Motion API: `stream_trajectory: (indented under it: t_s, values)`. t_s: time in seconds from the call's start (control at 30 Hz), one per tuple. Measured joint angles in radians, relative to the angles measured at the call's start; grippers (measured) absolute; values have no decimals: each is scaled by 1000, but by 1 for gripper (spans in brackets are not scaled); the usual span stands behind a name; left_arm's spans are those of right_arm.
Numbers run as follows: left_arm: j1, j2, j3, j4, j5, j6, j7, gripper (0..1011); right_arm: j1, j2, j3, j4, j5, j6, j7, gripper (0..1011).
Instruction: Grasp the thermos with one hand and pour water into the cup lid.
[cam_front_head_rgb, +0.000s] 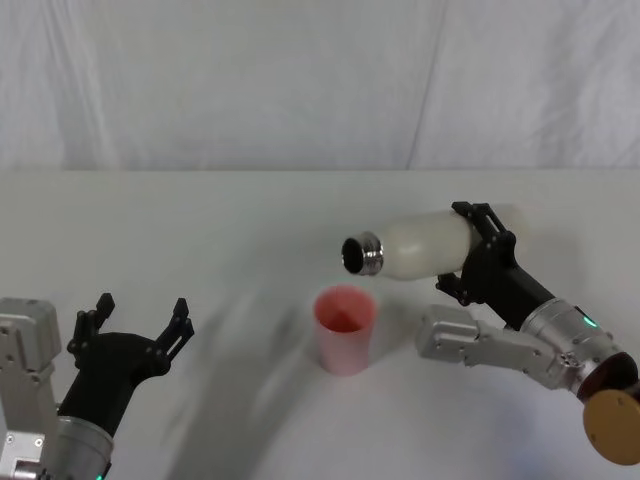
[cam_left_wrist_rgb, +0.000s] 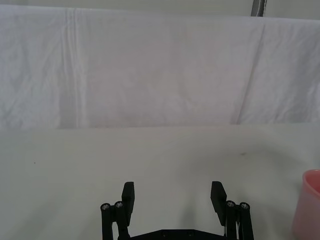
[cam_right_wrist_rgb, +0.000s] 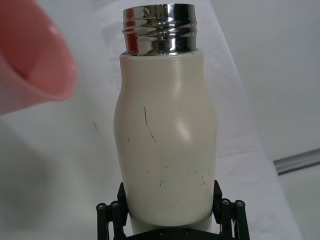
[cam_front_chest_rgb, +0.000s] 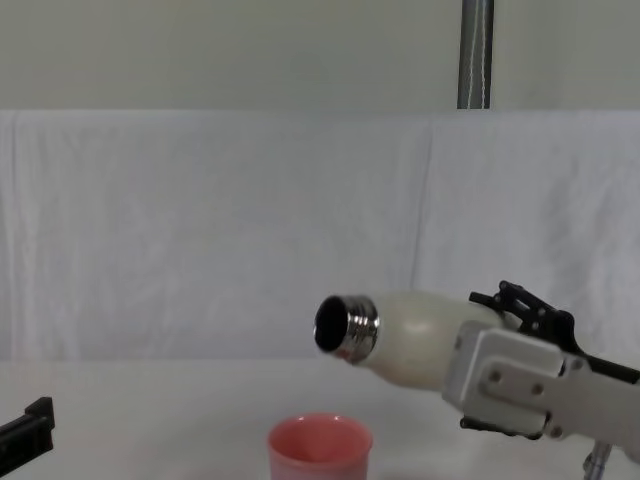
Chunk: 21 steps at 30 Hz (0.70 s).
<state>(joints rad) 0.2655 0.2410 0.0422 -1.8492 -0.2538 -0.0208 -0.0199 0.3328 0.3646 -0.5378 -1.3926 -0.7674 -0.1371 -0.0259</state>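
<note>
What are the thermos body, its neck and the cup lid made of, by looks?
Thermos body: cream-white matte coating with fine dark scratches, likely painted metal. Neck: bare polished steel, mirror reflections, threaded rings. Cup lid: pink, slightly translucent, probably plastic. The right tool grips the body.

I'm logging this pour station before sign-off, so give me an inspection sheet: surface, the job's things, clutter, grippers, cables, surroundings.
Surface: white table, bare where visible.
Thermos: cream-white, uncapped, tipped near horizontal, steel neck above the cup lid, held off the table.
Cup lid: pink, upright on the table; contents cannot be told.
Water: no stream seen.
Clutter: nothing seen.
Right gripper: shut on the thermos body, toward its base.
Left gripper: open, idle at near left, holding nothing.
Cables: nothing seen.
Surroundings: white cloth backdrop; metal pole behind it.
</note>
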Motion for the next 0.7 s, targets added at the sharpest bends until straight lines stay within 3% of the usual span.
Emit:
stream_trajectory:
  t_s: [0.43, 0.53, 0.6, 0.63, 0.7]
  values:
    - [0, 0, 0, 0, 0, 0, 0, 1001, -52, -72, 133, -14, 282, -45, 83, 964]
    - [0, 0, 0, 0, 0, 0, 0, 1001, -66, -96, 174, -16, 378, -53, 120, 964]
    - [0, 0, 0, 0, 0, 0, 0, 1001, -68, -100, 181, -17, 392, -54, 125, 963]
    - [0, 0, 0, 0, 0, 0, 0, 1001, -75, -116, 206, -17, 453, -55, 150, 964]
    - [0, 0, 0, 0, 0, 0, 0, 1001, -78, -124, 221, -17, 491, -55, 164, 964]
